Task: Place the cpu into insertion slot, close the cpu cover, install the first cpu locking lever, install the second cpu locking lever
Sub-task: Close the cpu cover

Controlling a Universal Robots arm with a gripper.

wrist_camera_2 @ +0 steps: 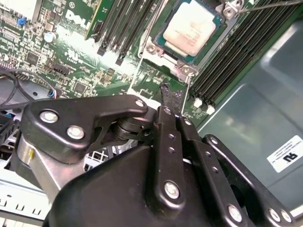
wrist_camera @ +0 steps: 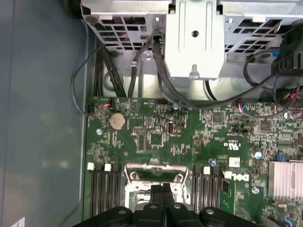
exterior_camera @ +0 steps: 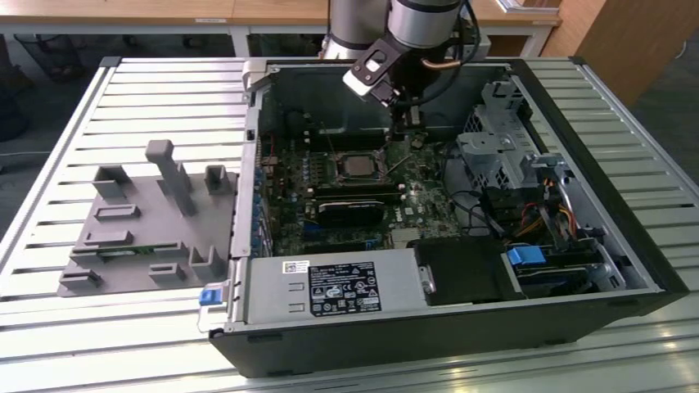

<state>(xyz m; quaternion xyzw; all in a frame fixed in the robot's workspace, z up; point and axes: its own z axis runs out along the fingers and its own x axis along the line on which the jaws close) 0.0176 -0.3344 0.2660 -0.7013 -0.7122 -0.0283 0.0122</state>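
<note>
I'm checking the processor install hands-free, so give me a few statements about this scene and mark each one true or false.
1. The cpu lies flat on the motherboard. True.
2. The hand is holding the cpu. False: the cpu sits apart from the hand.
3. The hand's fingers are spread wide. False: they are closed together.
4. The cpu cover stands upright. False: it lies flat around the cpu.
5. A grey fixture lies on the slatted table outside the computer case, at the exterior view's left. True.
</note>
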